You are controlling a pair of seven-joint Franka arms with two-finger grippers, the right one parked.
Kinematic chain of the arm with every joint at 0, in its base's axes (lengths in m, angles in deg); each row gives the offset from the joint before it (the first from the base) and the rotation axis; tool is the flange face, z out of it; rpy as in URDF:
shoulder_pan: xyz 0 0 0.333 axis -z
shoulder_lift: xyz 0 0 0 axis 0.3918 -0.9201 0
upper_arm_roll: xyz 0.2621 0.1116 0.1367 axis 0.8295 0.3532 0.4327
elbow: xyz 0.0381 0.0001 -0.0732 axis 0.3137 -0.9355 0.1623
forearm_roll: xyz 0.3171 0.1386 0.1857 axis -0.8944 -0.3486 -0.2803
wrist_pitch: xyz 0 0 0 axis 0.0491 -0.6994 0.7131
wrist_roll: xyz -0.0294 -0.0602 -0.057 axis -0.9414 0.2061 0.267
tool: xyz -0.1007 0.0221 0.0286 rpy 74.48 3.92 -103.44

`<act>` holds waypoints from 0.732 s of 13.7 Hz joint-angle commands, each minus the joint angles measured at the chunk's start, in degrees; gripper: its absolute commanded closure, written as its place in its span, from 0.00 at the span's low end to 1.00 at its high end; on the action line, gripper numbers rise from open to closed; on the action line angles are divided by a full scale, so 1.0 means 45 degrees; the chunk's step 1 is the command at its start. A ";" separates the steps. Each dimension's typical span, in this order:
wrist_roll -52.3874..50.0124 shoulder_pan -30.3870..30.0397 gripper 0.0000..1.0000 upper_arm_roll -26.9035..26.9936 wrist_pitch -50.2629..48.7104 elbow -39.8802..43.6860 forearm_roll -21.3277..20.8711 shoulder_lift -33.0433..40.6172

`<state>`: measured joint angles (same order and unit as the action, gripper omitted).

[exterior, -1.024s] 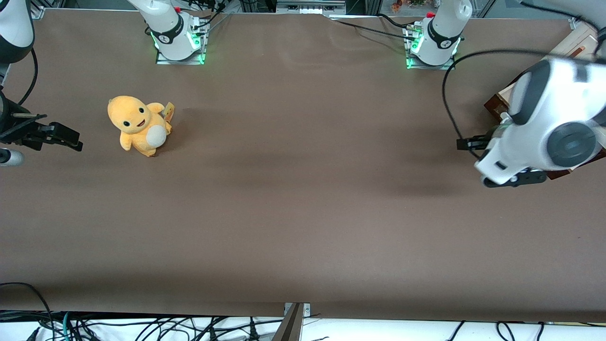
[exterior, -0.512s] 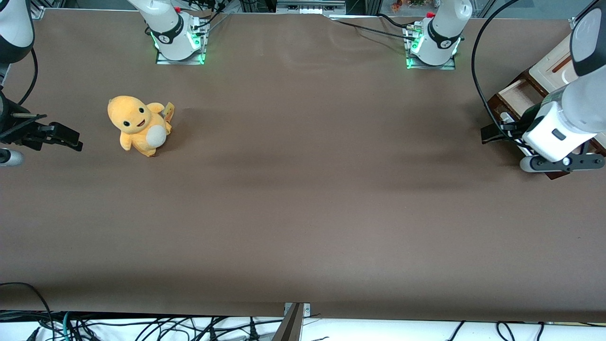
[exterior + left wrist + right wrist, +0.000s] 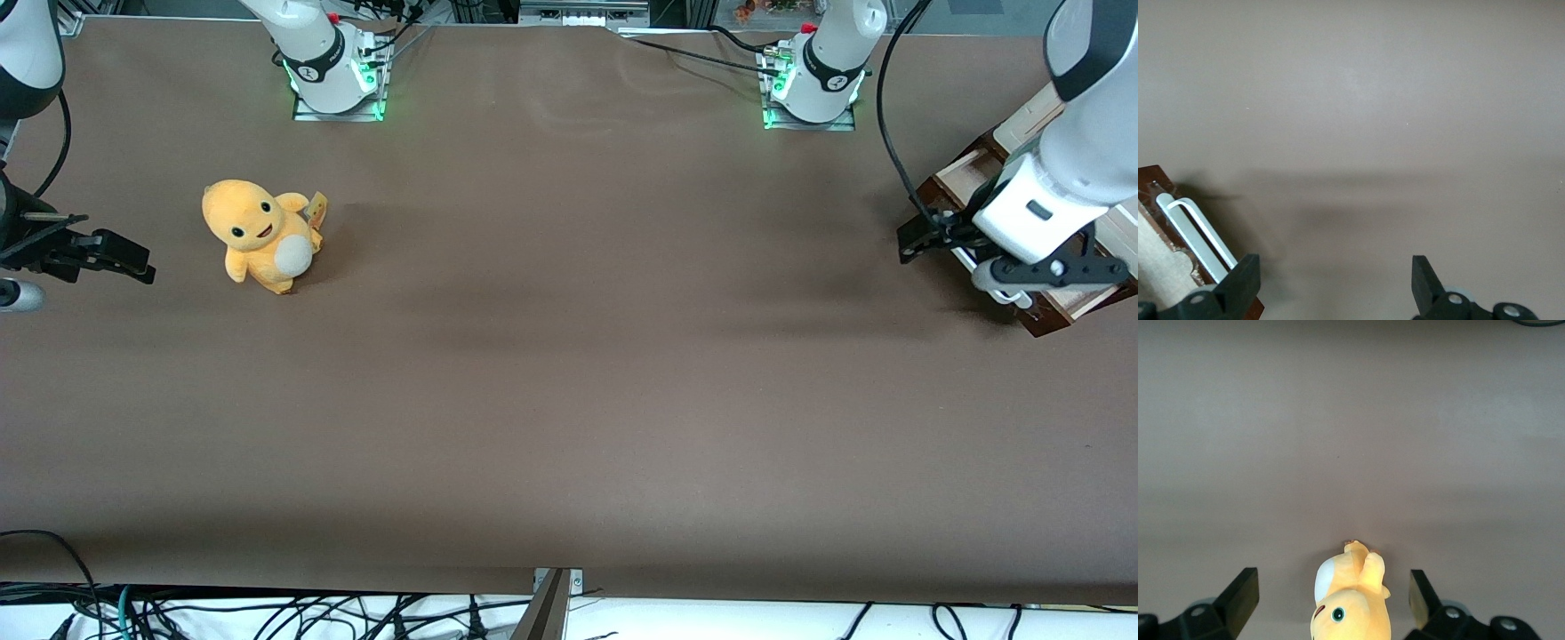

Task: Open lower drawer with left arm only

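Front view: I see the left arm (image 3: 1062, 151) at three o'clock, its gripper (image 3: 925, 238) over the pulled-out lower drawer (image 3: 965, 173). Left wrist view: fingers (image 3: 1241, 283) spread wide, white handle (image 3: 1195, 233) beside one.

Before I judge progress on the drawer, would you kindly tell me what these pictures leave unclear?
- Drawer: in the front view the left arm covers most of it and the picture's edge cuts it, so how far it is open is uncertain.
- Handle: in the wrist view a finger covers part of it; only one end shows.
- Tool: open beside the handle; whether a finger touches it is unclear.
- Drawer contents: unseen.
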<state>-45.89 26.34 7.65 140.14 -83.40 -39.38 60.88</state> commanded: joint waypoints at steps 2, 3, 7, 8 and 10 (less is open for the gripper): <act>0.0534 0.0131 0.00 0.0545 0.0435 -0.1264 0.0371 0.1162; 0.0575 0.0171 0.00 0.0644 0.0358 -0.1403 0.0448 0.1280; 0.0750 0.0229 0.00 0.0625 -0.0169 -0.1404 0.0351 0.1301; 0.0887 0.0249 0.00 0.0606 -0.0325 -0.1385 0.0351 0.1282; 0.0868 0.0230 0.00 0.0567 -0.0404 -0.1074 0.0351 0.1088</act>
<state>-43.64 27.02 9.70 139.05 -88.30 -39.38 65.16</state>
